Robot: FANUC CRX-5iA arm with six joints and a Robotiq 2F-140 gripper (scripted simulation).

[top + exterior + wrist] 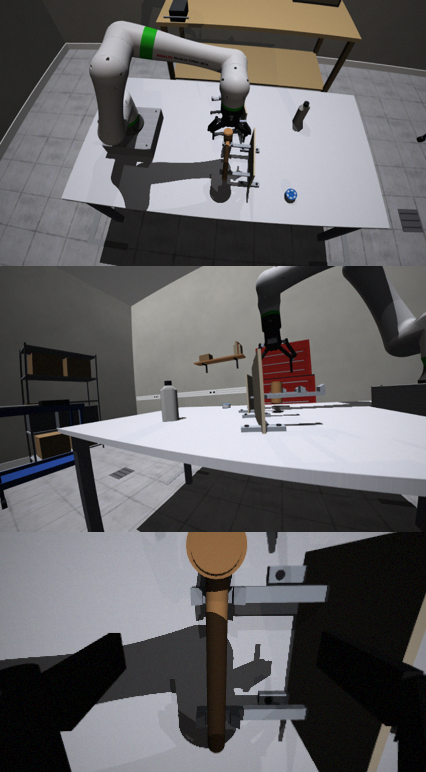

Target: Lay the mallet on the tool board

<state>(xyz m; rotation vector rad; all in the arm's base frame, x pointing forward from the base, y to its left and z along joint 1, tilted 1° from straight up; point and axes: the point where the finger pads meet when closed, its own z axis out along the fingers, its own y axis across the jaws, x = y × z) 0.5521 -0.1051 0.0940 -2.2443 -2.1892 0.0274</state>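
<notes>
The wooden mallet (226, 157) lies across both grey arms of the upright tool board (252, 157). In the wrist view its dark handle (216, 667) rests between the pegs on the upper arm (280, 594) and the lower arm (272, 712). Its round head (216, 552) sits just past the upper arm. My gripper (229, 133) is open and empty, well above the mallet near its head end. In the side view the gripper (278, 359) hangs clear above the head (276, 391) and the board (258, 391). The wrist view shows my fingers spread wide on either side of the handle.
A grey bottle (300, 115) stands at the back right of the table and a blue round part (290, 194) lies at the front right. A second board (249, 393) stands behind the first, partly hidden by my wrist. The robot's base block (147, 131) is at the left.
</notes>
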